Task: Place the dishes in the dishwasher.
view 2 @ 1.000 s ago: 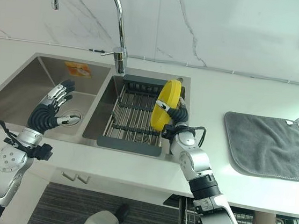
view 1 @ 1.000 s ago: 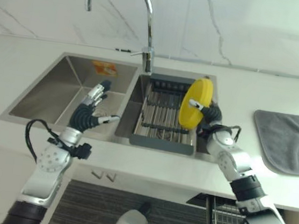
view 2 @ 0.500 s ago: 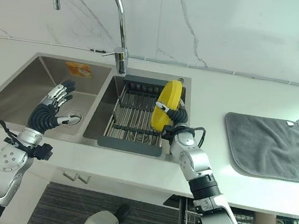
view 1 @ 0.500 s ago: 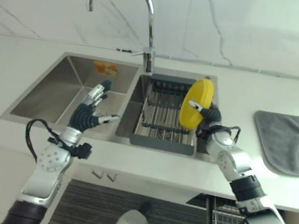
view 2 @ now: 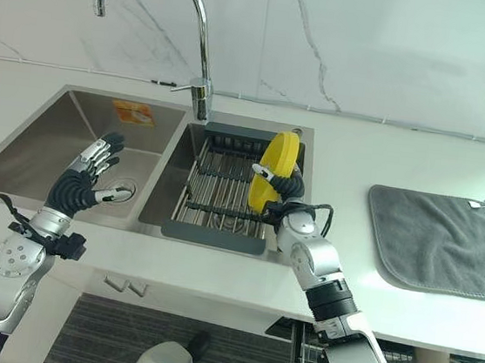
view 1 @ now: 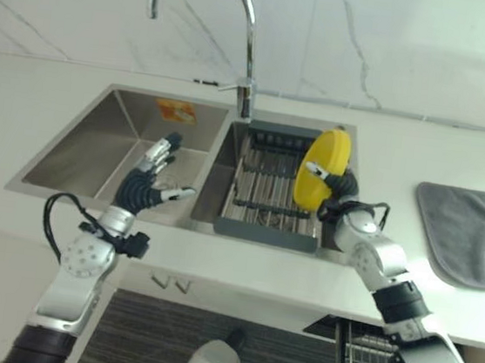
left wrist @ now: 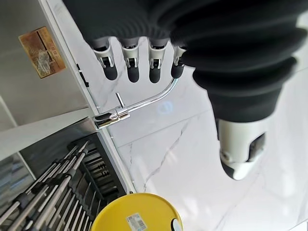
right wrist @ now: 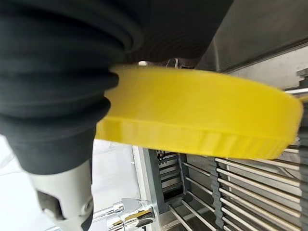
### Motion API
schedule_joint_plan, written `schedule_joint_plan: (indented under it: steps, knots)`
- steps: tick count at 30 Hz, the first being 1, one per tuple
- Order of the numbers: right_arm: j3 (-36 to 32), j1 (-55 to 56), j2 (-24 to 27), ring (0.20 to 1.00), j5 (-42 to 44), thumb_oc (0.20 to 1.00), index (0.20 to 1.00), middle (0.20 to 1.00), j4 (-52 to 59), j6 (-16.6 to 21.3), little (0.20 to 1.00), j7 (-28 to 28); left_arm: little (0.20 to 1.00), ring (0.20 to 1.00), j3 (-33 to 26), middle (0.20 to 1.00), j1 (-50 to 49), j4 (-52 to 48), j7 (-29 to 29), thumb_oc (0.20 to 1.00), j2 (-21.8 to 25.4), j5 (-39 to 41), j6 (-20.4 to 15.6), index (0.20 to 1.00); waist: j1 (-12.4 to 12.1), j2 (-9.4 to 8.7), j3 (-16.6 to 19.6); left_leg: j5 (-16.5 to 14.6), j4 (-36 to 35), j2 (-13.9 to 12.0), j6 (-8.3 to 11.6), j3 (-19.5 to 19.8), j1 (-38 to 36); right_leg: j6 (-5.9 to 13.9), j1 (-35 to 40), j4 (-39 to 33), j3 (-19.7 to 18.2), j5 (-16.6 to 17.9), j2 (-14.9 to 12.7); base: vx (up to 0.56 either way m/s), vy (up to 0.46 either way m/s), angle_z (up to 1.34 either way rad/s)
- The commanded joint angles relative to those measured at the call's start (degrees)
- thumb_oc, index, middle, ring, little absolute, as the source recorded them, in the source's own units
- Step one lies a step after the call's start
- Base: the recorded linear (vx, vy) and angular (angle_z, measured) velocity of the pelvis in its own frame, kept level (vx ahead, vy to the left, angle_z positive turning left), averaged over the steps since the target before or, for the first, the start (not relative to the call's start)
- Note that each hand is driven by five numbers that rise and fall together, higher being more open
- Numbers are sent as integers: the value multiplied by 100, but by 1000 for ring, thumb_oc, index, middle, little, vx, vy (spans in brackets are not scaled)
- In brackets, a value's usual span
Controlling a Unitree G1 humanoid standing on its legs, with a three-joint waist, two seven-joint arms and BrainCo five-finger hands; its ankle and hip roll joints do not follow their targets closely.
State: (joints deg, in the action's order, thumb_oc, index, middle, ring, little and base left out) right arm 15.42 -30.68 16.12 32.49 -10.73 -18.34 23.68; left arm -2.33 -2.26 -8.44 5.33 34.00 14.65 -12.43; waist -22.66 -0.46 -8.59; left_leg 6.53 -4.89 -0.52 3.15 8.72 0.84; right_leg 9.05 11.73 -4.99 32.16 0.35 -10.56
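Observation:
My right hand [view 1: 340, 186] is spread on a round yellow plate [view 1: 321, 168], which it holds on edge over the right side of the dark dish rack [view 1: 268, 204] in the right basin. In the right wrist view the plate's yellow rim [right wrist: 202, 120] runs across in front of the rack bars [right wrist: 250, 187]. My left hand [view 1: 143, 184] hovers open over the left basin [view 1: 97, 152], fingers straight and thumb out, holding nothing. The left wrist view looks past its fingertips [left wrist: 132, 74] to the tap [left wrist: 139, 106] and the yellow plate [left wrist: 137, 214].
A tall chrome tap [view 1: 240, 50] stands behind the divider of the double steel sink. An orange sticker [view 1: 178, 111] sits on the left basin's back wall. A grey mat [view 1: 469, 234] lies on the white counter at the right. A marble wall backs the counter.
The camera has shifted a little, sliding the whole scene slightly right and down. Both hands and the plate keep their places relative to the sink.

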Motion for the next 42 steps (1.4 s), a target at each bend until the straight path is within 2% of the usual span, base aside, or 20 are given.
schedule_joint_plan:
  steps: [1,3,4,5,6,10,15,18,20,21,23,24,25,26,27,28,30,37,38,42]
  knots:
    - [278,-484,62,1000,-98,1000,1000,1000,10,154,1000,122,1000,1000,20,1000,91,-91,25,1000,260,145,-188,1000,-84,-69,478,399,-11,130,-87,-106,307,-188,11,347,-133,315,-58,0,0,0]
    - [273,-511,85,1000,-149,1000,1000,1000,-46,139,1000,138,1000,1000,20,1000,94,-92,33,1000,270,167,-167,1000,-96,-65,484,401,-11,134,-85,-101,310,-185,16,351,-120,318,-63,0,0,0]
    - [273,-512,85,740,-149,740,740,740,-47,140,740,137,1000,1000,19,1000,94,-92,34,1000,270,168,-167,1000,-95,-65,484,401,-11,134,-85,-101,310,-185,16,351,-120,318,-63,0,0,0]
    - [263,-525,95,401,-235,401,401,401,-74,131,401,162,1000,1000,22,1000,93,-81,52,1000,274,176,-173,1000,-104,-61,485,399,-11,136,-85,-93,310,-183,11,360,-109,319,-69,0,0,0]
    - [260,-562,114,200,-324,200,200,200,-123,108,200,186,1000,1000,37,1000,104,-73,59,1000,284,187,-170,1000,-111,-60,487,397,-11,139,-86,-89,311,-181,13,361,-100,319,-72,0,0,0]
    - [262,-747,230,200,-911,200,200,200,-283,14,200,235,1000,1000,74,1000,100,-112,84,1000,296,241,-109,1000,-143,-53,494,397,-11,147,-84,-82,323,-180,22,347,-85,322,-72,0,0,0]
    - [304,-832,278,200,-1014,200,200,200,-253,-94,200,300,1000,1000,82,1000,81,-142,142,1000,239,477,-16,1000,-162,-53,478,395,-11,164,-91,-62,332,-181,25,342,-87,314,-71,0,0,0]
    - [346,-815,238,200,-958,200,200,200,-354,5,200,367,1000,1000,91,1000,88,-101,162,1000,233,484,-46,1000,-185,-45,463,388,-11,169,-94,-64,320,-181,43,342,-67,306,-74,24,-15,0]
    - [347,-802,240,200,-945,200,200,200,-374,39,200,353,1000,1000,94,1000,85,-91,160,1000,233,495,-49,1000,-170,-76,476,260,-11,155,-61,-56,275,-146,89,325,-149,202,-54,36,-22,0]
    - [335,-787,241,200,-929,200,200,200,-393,67,200,332,1000,1000,103,1000,81,-95,165,1000,231,501,-56,1000,-185,-37,459,379,-11,173,-96,-62,314,-179,39,347,-64,306,-82,0,0,0]
    - [329,-745,239,200,-838,200,200,200,-370,125,200,280,1000,1000,100,1000,50,-97,178,1000,208,510,-70,1000,-163,-70,473,251,-11,156,-65,-78,272,-143,89,324,-142,203,-65,0,0,0]
    - [307,-718,236,200,-787,200,200,200,-340,170,200,264,1000,1000,107,1000,33,-106,189,1000,201,513,-86,1000,-171,-38,452,369,-11,169,-101,-105,311,-173,40,345,-52,315,-92,0,0,0]
    - [305,-706,226,200,-747,200,200,200,-324,192,200,250,1000,1000,103,1000,32,-102,190,1000,188,502,-82,1000,-151,-78,465,246,-11,151,-66,-105,271,-138,87,326,-134,214,-70,-82,60,0]
    - [294,-662,199,200,-531,200,200,200,-283,305,200,244,1000,1000,119,1000,37,-84,201,1000,178,504,-108,1000,-150,-51,444,365,-11,160,-100,-138,307,-171,32,347,-49,327,-101,60,-50,1]
    - [303,-655,192,200,-480,200,200,200,-276,329,200,243,1000,1000,115,1000,38,-74,201,1000,172,503,-111,1000,-134,-87,459,242,-11,142,-66,-135,265,-136,78,329,-134,225,-78,-81,56,-1]
    - [294,-637,173,200,-368,200,200,200,-261,376,200,245,1000,1000,121,1000,42,-71,206,1000,170,507,-122,1000,-141,-56,442,363,-11,152,-99,-155,303,-169,26,349,-51,333,-104,0,0,0]
    - [282,-533,78,200,181,200,200,200,-184,692,200,230,1000,1000,146,1000,70,-31,206,1000,146,517,-164,1000,-92,-70,441,365,-11,126,-100,-212,302,-160,0,338,-66,359,-112,-47,24,-1]
    - [27,-183,-153,200,1153,200,200,200,245,2044,200,194,1000,1000,354,1000,135,78,96,1000,38,405,-313,1000,116,-62,460,320,-11,32,-94,-418,229,-127,-80,272,-241,439,-108,-40,-34,-5]
    - [-1,-163,-172,200,1231,200,200,200,315,2134,200,199,1000,1000,367,1000,144,94,65,1000,31,395,-331,1000,146,-60,464,313,-11,22,-94,-437,218,-124,-93,268,-271,445,-108,-63,-44,-18]
    - [-180,-6,-279,200,1577,200,200,200,734,2752,200,146,1000,1000,446,1000,261,194,-94,1000,-10,389,-384,1000,401,-41,518,282,-11,-56,-100,-641,145,-102,-197,226,-474,547,-125,-57,-51,-32]
